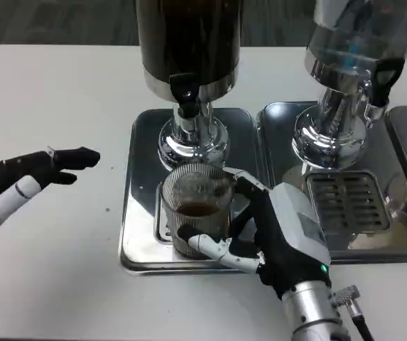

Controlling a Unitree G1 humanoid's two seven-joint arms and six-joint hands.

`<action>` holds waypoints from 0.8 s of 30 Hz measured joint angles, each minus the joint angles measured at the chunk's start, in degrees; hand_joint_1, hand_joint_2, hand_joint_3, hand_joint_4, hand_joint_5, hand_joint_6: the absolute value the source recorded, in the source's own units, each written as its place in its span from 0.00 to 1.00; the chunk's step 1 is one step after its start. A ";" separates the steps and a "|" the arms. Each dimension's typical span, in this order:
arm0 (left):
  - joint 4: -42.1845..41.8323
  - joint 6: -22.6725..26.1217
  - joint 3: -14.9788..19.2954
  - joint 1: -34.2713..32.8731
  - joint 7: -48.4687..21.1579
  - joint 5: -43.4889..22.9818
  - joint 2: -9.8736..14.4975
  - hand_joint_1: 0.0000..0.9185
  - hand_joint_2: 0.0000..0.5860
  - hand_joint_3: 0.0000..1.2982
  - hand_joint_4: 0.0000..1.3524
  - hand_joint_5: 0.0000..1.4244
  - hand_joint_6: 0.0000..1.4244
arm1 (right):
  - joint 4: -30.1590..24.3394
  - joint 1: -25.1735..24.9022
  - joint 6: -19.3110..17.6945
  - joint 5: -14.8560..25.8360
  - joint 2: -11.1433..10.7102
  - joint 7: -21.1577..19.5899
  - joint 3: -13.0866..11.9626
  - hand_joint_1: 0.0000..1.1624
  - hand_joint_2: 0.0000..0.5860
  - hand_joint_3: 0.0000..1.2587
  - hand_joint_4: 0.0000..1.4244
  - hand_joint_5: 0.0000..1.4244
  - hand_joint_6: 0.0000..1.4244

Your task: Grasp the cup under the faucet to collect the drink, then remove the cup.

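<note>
Right hand [278, 238] is wrapped around the ribbed clear glass cup [197, 213] on the steel drip tray [136, 213], looks slightly off-centre under the black faucet [184, 96], so drink could splash. Left hand [25, 181] hovers empty, fingers apart.

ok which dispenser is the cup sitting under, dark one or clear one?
The dark dispenser. The cup, held by the right hand, sits below its tap; the clear dispenser has only a grate.

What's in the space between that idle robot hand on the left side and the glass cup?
In the head view, only bare white table and the steel tray's rim lie between the left robot hand and the cup.
</note>
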 measured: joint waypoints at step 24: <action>0.29 -4.59 -5.55 -1.81 0.03 3.10 -1.18 0.00 0.45 0.10 0.01 0.01 0.09 | -7.56 3.85 0.00 1.10 -0.38 0.12 -3.53 0.60 0.46 0.39 0.41 0.60 0.88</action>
